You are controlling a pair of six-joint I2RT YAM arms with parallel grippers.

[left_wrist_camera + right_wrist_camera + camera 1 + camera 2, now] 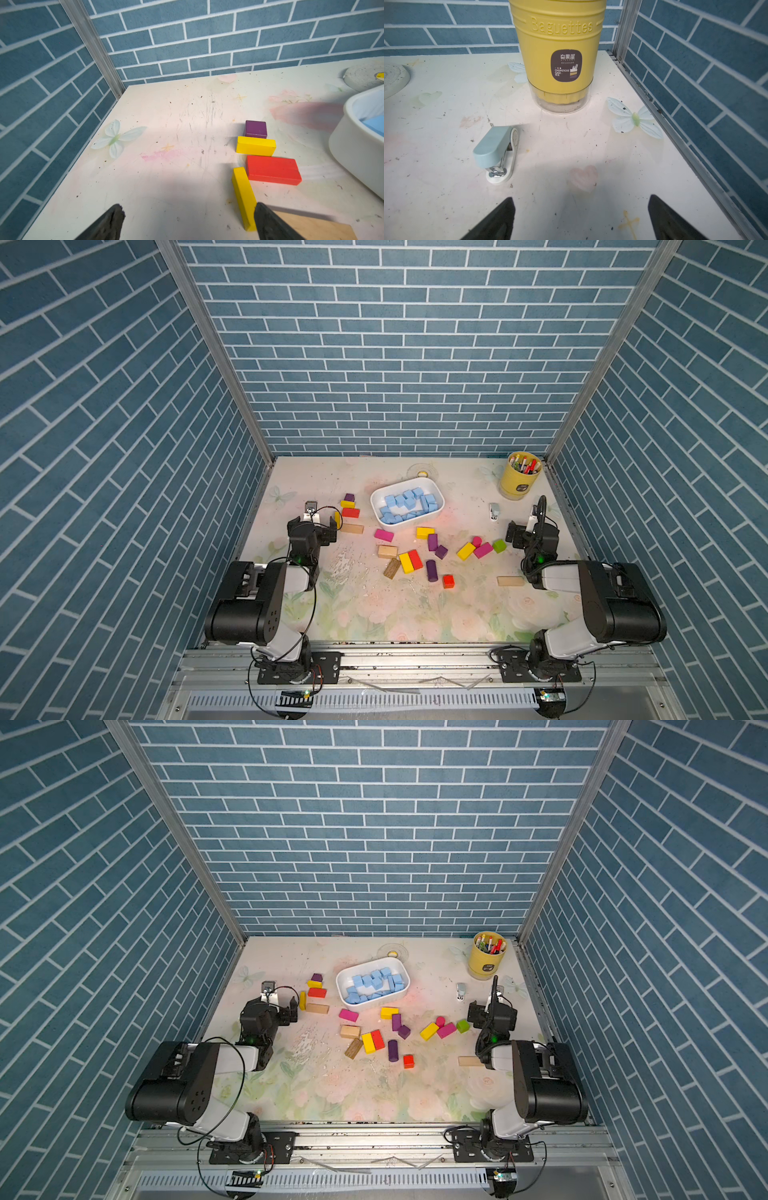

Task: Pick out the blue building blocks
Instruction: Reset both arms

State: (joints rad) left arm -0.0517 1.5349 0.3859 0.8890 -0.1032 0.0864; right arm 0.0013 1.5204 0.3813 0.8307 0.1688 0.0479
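Observation:
The blue building blocks [406, 506] [374, 984] lie heaped together inside a white tray [376, 506] [341, 986] at the middle back of the table. In the left wrist view only a corner of one blue block [374, 124] shows over the tray's wall [353, 149]. My left gripper [312, 522] [272, 1004] [189, 207] hovers open left of the tray, and nothing sits between its fingers. A thin yellow block [243, 197] lies just beside one fingertip. My right gripper [532, 526] [492, 1006] [581, 198] is open and empty at the right side, over bare table.
Purple, yellow, red, pink, green and tan blocks are scattered in front of the tray [415, 560] and left of it [350, 512]. A yellow pen holder [519, 481] [556, 52] stands back right, with a small stapler [493, 511] [496, 151] near it. Brick-patterned walls close three sides.

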